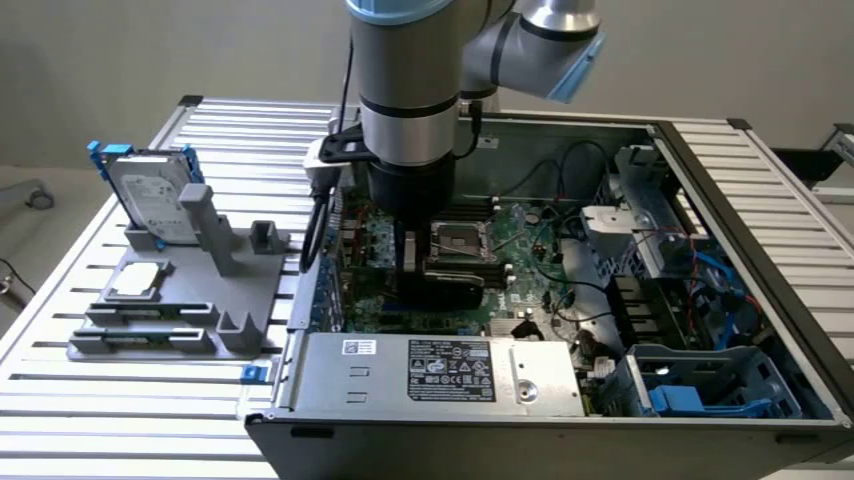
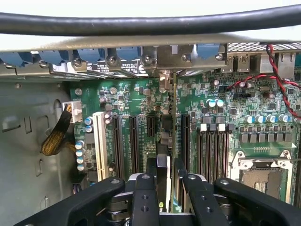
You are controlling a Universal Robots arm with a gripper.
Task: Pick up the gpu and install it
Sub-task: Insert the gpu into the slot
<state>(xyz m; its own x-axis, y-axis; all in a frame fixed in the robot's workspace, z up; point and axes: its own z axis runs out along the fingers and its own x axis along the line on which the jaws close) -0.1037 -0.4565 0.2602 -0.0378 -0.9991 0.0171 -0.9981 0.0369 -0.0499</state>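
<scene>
As pincer [image 2: 165,165] holds gpu [image 1: 451,288], slatted table [image 1: 147,410] gleams.

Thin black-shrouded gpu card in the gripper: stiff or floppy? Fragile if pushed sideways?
Probably stiff: the thin gpu card runs straight, edge-on, from the gripper with no sag. Likely fragile sideways: it stands upright over the green motherboard.

This is a robotics lab bench: an open grey metal computer case [image 1: 710,195] lies on a ribbed aluminium-slat table [image 1: 80,400], with a silver-and-blue robot arm [image 1: 407,90] over it at twelve o'clock. A grey plastic parts rack [image 1: 174,300] stands at the case's nine o'clock.
</scene>
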